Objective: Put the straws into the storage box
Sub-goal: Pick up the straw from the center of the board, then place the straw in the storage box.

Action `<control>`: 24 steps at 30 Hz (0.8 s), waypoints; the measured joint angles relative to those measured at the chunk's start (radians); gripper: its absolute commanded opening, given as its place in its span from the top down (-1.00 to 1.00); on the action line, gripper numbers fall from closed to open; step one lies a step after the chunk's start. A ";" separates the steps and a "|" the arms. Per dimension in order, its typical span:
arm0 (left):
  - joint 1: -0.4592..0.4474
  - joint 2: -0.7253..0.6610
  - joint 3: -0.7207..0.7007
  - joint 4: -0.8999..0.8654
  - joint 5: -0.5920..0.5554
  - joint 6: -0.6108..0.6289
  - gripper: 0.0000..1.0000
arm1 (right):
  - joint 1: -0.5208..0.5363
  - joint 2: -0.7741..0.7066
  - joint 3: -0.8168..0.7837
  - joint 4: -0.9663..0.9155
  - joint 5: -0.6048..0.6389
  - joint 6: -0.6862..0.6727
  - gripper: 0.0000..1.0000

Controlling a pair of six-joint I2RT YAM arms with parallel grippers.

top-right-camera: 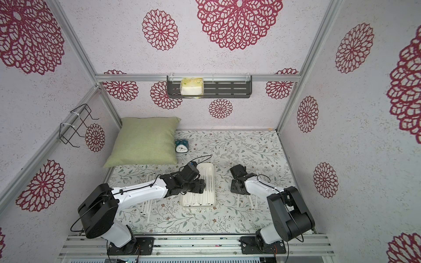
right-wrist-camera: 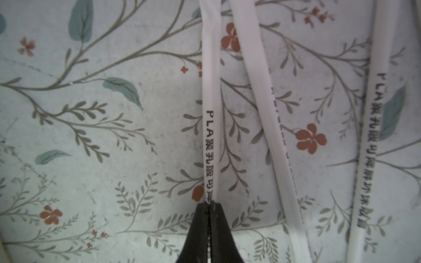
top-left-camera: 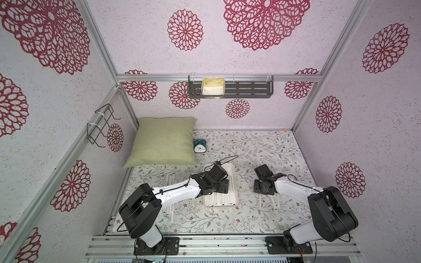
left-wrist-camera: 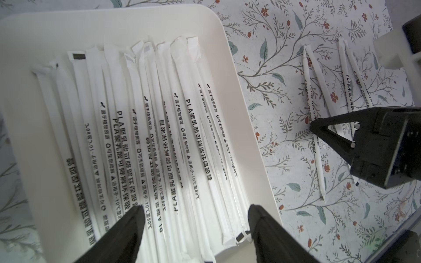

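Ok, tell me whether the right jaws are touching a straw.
Touching. The right wrist view shows the right gripper, jaws closed on a printed straw, its wrapper pinched between them.

Many straws (left-wrist-camera: 159, 136) lie in the storage box (top-left-camera: 221, 206) at mid-table (top-left-camera: 250, 148). More lie loose left and right of it.

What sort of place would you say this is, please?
Likely a mock bedroom corner staged inside a robot test booth: a green pillow and an alarm clock sit on the flowered tabletop, while bare metal framing holds the papered walls.
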 measured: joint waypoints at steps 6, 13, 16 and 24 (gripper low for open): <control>0.060 -0.068 -0.070 0.015 0.006 -0.025 -0.57 | 0.109 -0.001 0.100 -0.067 -0.002 0.010 0.91; 0.163 -0.196 -0.137 -0.003 -0.023 -0.047 -0.56 | 0.247 0.011 0.297 -0.090 -0.028 0.085 0.93; 0.197 -0.238 -0.145 -0.028 -0.051 -0.048 -0.57 | 0.329 0.047 0.384 -0.068 -0.038 0.142 0.96; 0.216 -0.273 -0.173 -0.063 -0.077 -0.048 -0.57 | 0.455 0.213 0.447 0.047 -0.045 0.293 0.97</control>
